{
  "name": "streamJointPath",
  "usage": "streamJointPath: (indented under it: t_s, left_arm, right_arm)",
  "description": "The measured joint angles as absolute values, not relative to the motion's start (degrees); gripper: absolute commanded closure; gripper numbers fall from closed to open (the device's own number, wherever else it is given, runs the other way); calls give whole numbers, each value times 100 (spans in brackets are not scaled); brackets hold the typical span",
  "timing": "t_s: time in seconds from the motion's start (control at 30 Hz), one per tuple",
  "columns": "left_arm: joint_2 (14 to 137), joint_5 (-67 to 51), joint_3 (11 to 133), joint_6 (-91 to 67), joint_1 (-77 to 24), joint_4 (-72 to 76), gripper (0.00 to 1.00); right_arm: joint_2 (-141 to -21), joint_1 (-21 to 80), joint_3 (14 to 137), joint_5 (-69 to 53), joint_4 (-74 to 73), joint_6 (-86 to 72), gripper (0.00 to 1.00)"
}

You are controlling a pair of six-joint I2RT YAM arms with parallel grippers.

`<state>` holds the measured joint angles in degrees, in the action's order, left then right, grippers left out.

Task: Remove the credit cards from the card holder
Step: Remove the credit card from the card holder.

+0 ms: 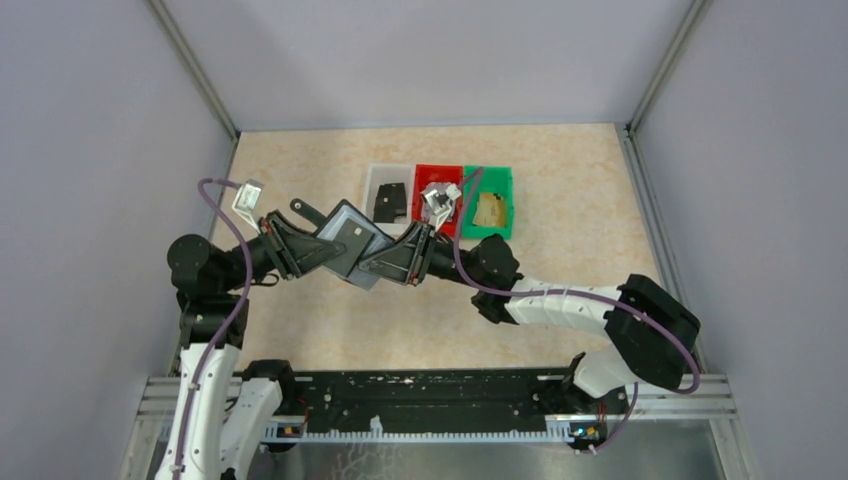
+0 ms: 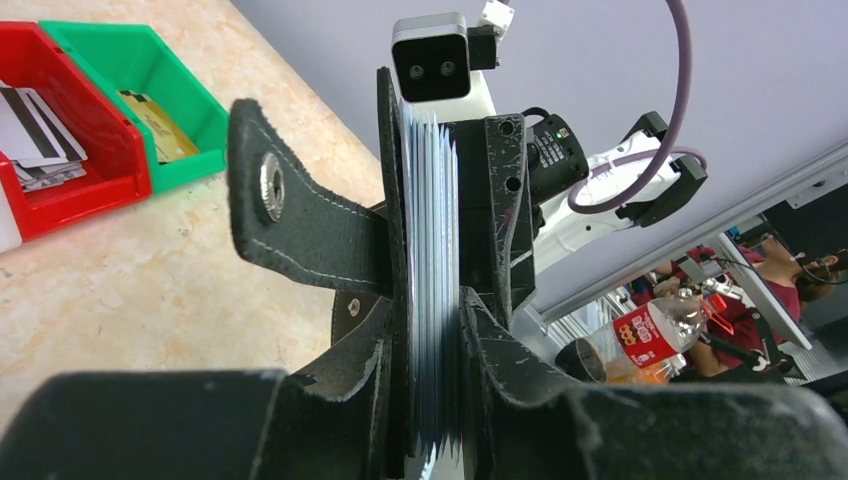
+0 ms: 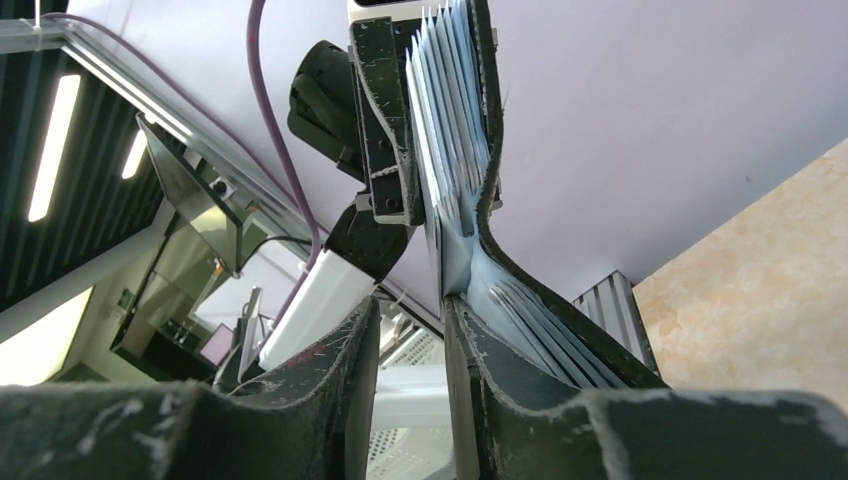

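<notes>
Beige marbled desk [image 1: 300,330] boxed in by lilac walls. Card holder [image 1: 350,245] held aloft over it, spread into a V between both arms, presumably to fan the pale blue panels and expose the pockets. Left end effector [image 2: 428,340] clamped across one half, strap tab [image 2: 290,230] sticking out beside it; likely the anchor. Right end effector [image 3: 410,330] at the other half, fingers nearly together with a sliver of gap; cannot tell whether gripping a panel or merely propping the flap. A dark card visible among the panels. Silvery credit cards [image 2: 35,125] lying in red bin [image 2: 95,185], gold credit card [image 2: 160,125] in green bin [image 2: 150,65], apparently sorted by colour. Judged near done; pockets worth checking next.
</notes>
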<state>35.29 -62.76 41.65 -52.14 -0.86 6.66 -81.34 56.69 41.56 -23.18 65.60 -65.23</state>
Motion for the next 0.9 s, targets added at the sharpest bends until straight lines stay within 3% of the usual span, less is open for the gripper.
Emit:
streamJointPath:
  t_s: [0.1,0.33,0.43,0.67,0.73,0.83,0.9]
  left_arm:
    - [3524,-6267,4165,-5155,-86,648,93]
    - [3463,-6230,4156,-5266,-34,860,86]
    - [3463,-6143,4160,-5166,-14,854,82]
    - [3492,-6075,4263,-4880,-12,596,62]
    - [3492,-6121,4263,-4904,-45,569,64]
    - [3516,-6200,4244,-5242,-56,676,78]
    - [3566,-6265,4141,-5655,-60,1015,78]
  right_arm:
    - [-8143,5653,4209,-2324,6501,-6532,74]
    - [-8377,5607,4403,-2383,6543,-6775,99]
    - [-8471,5594,4482,-2362,6469,-6971,100]
    - [-8514,5570,4477,-2255,6512,-7122,100]
    - [-8521,5570,4471,-2261,6615,-7140,100]
    - [-8600,5570,4445,-2276,7032,-7240,100]
    - [-8632,5570,4372,-2272,7258,-7303,100]
